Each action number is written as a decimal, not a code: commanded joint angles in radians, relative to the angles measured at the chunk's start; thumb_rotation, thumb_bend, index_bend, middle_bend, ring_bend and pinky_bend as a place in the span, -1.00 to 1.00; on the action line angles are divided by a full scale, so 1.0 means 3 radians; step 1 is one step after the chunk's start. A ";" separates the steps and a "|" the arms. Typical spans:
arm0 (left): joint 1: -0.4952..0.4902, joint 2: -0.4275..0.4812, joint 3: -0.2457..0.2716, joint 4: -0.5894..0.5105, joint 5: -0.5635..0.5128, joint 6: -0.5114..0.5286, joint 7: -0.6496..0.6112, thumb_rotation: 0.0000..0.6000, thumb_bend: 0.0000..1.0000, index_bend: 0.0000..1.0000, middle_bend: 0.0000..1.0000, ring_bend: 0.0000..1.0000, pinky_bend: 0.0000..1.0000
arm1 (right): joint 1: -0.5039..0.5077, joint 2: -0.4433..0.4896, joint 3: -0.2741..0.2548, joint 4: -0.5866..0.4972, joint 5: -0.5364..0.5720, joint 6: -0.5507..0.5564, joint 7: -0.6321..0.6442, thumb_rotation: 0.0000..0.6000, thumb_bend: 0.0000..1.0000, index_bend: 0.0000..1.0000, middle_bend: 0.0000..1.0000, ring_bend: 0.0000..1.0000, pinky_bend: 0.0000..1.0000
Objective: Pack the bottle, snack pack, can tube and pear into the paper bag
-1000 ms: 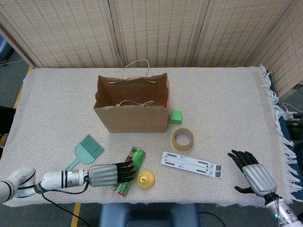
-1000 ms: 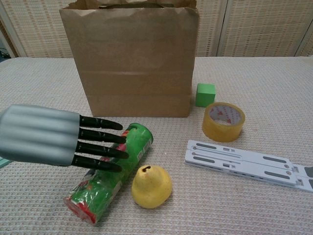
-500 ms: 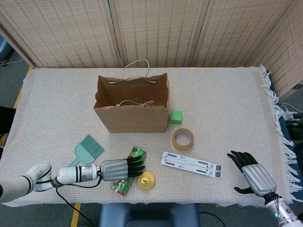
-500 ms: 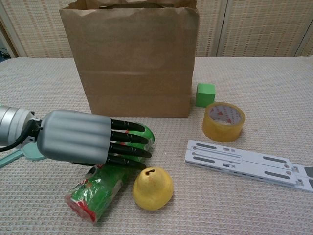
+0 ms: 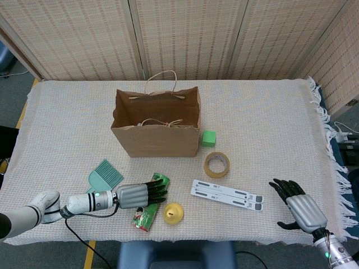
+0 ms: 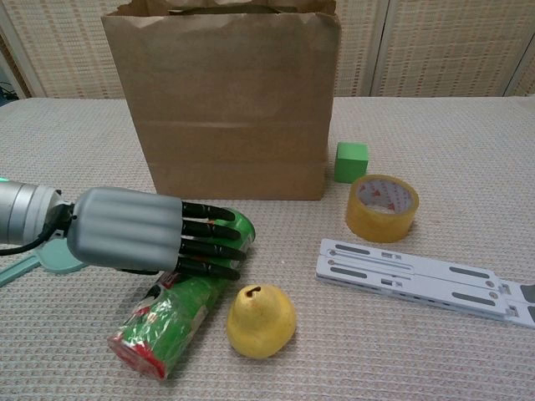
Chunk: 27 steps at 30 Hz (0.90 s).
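Green-wrapped can tube with a red end cap [image 6: 180, 305] lies on its side on the woven cream bench cloth [image 5: 263, 123], near the front edge, its length angled toward the bag. Left hand, grey-backed with black fingers [image 6: 146, 238], rests over the upper half of the tube, fingers stretched across it; whether they grip it cannot be told. Yellow pear with a dark stem [image 6: 261, 321] sits just beside the tube's lower end, on its right, apart from the hand. Brown paper bag with twine handles [image 5: 157, 126] stands upright and open behind them at mid-bench; its contents are not clear from above. Small green cube [image 5: 208, 138] sits beside the bag's right lower corner. Tan roll of packing tape [image 5: 216, 165] lies flat just in front of the cube. White slotted folding stand [image 5: 226, 195] lies flat to the right of the pear. Teal hand brush [image 5: 103, 176] lies left of the tube, behind the left forearm. Right hand [image 5: 297, 205] hovers at the far right near the front edge, fingers spread, holding nothing.
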<state>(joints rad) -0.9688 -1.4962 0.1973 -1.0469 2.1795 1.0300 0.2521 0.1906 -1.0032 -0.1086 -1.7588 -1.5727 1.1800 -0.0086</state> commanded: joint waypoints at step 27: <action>-0.0025 -0.0142 0.0411 0.0446 0.0002 0.0241 -0.0210 1.00 0.24 0.18 0.21 0.22 0.56 | -0.0003 -0.0015 0.0015 -0.0018 0.0044 -0.0002 -0.0043 1.00 -0.95 -1.00 -1.00 -1.00 -1.00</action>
<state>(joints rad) -0.9755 -1.5404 0.3184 -0.9133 2.1799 1.1001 0.1902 0.1898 -1.0079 -0.1042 -1.7641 -1.5594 1.1795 -0.0215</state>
